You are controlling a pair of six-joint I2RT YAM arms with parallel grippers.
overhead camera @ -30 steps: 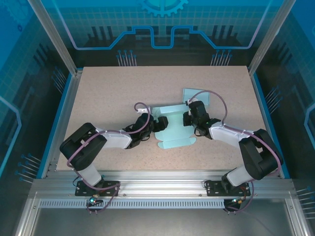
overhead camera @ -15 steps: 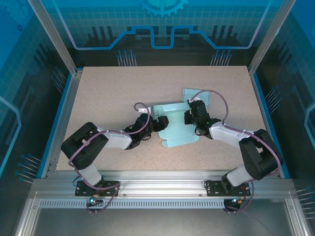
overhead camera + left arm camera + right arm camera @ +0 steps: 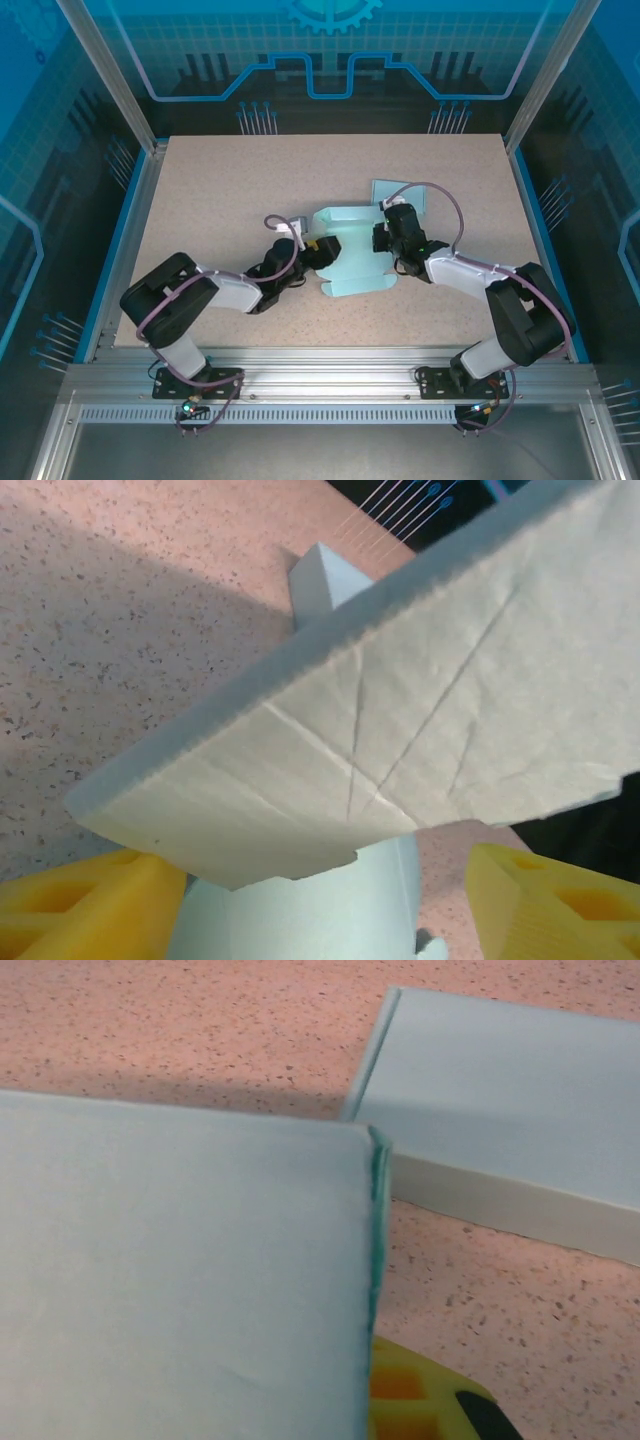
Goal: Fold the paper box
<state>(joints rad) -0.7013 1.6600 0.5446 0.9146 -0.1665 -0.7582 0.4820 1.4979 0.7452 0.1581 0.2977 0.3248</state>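
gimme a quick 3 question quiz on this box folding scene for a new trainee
1. Pick one: what colour is the paper box? A pale blue, B red, C black.
2. True or false: the left jaws are shut tight.
3. Fill the gap: the box lies on the speckled table, ___ the left and right jaws.

Key: 1 A. 2 False: they stand open, with the yellow fingers well apart. 3 between.
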